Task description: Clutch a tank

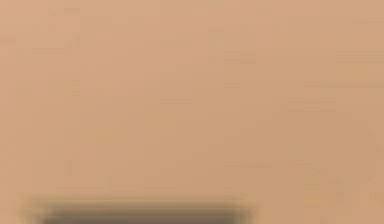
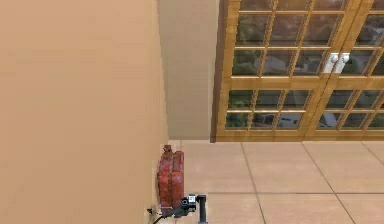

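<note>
Lowest and closest in the arm side view, the robot's dark arm (image 2: 203, 212) is poking up from the bottom edge, just right of the middle. At its far end the gripper (image 2: 166, 210) is sitting low, near the floor, pointing toward the view's left. I cannot tell whether it is holding anything or how its fingers are set, because a reddish-brown object (image 2: 171, 178) is standing on the floor right at and behind it.

That object is standing upright, taller than it is wide, rounded at the top and mottled in darker and lighter reds. It is sitting just beside the outer corner of a tan wall (image 2: 80, 100). Its shape is not clearly reading as a tank, but nothing else is lying near, so I am judging it to be the task's thing.

The step in hand looks like the final approach to the grasp. The gripper seems to be meeting the object near its base, so raising the arm a little should be putting the fingers on the body rather than the foot. The object looks narrow and easy to tip, and the wall is leaving little room, so slow, small moves are seeming wise, with a short lift to check the hold.

Farther out, a pale tiled floor (image 2: 290, 185) is running to wooden glazed double doors (image 2: 300, 110) with white handles (image 2: 338, 60). The forward view is facing the same plain tan colour of wall (image 1: 190, 90), close up.
</note>
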Controlling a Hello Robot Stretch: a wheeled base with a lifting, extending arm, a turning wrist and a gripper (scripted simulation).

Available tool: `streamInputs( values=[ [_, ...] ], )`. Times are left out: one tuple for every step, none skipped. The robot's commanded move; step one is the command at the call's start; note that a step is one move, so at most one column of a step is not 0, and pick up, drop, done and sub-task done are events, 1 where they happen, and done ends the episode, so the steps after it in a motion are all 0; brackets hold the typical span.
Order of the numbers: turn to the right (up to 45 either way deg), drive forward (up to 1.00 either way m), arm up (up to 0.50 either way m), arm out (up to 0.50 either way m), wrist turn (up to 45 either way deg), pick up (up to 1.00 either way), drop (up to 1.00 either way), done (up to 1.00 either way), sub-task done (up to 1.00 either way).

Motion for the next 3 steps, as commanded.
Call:
streamInputs(
  values=[
    [0.0, 0.00, 0.00, 0.00, 45.0, 0.00, 0.00, 0.00, 0.00],
    [0.0, 0.00, 0.00, 0.00, 33.0, 0.00, 0.00, 0.00, 0.00],
    [0.0, 0.00, 0.00, 0.00, 0.0, 1.00, 0.00, 0.00, 0.00]
  ],
)
